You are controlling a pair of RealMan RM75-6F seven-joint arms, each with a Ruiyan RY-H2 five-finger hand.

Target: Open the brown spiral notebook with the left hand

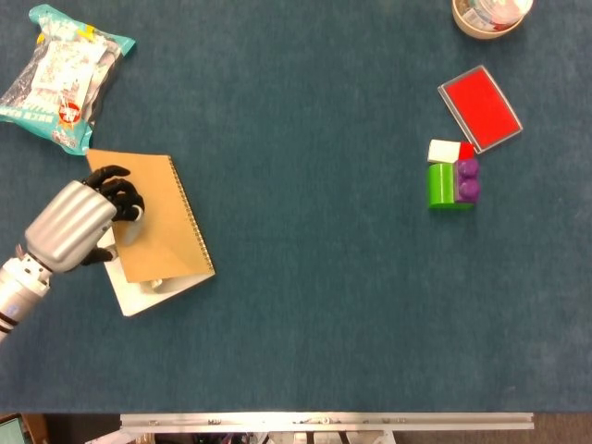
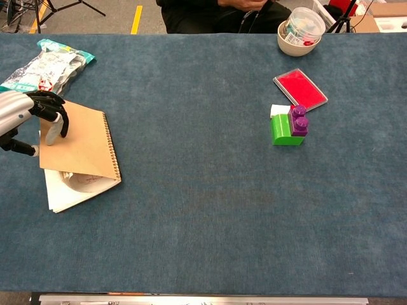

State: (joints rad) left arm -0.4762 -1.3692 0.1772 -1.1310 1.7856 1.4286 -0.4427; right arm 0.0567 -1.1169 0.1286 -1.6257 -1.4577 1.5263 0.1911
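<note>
The brown spiral notebook [image 1: 159, 215] [image 2: 84, 145] lies at the table's left side, its wire spine along the right edge. Its brown cover is lifted off the white pages [image 1: 157, 291] [image 2: 68, 190], which show below the cover's lower edge. My left hand [image 1: 81, 222] [image 2: 28, 115] grips the cover's left edge, with dark fingers [image 1: 120, 192] curled over it and the thumb under it. In the chest view the cover slopes up toward the hand. My right hand appears in neither view.
A plastic snack bag [image 1: 63, 74] [image 2: 48, 63] lies just beyond the notebook. At the right sit a red pad [image 1: 478, 108] [image 2: 300, 89], green, purple and white blocks [image 1: 442, 185] [image 2: 280, 130], and a bowl [image 1: 488, 17] [image 2: 297, 33]. A person [image 2: 216, 13] sits at the far edge.
</note>
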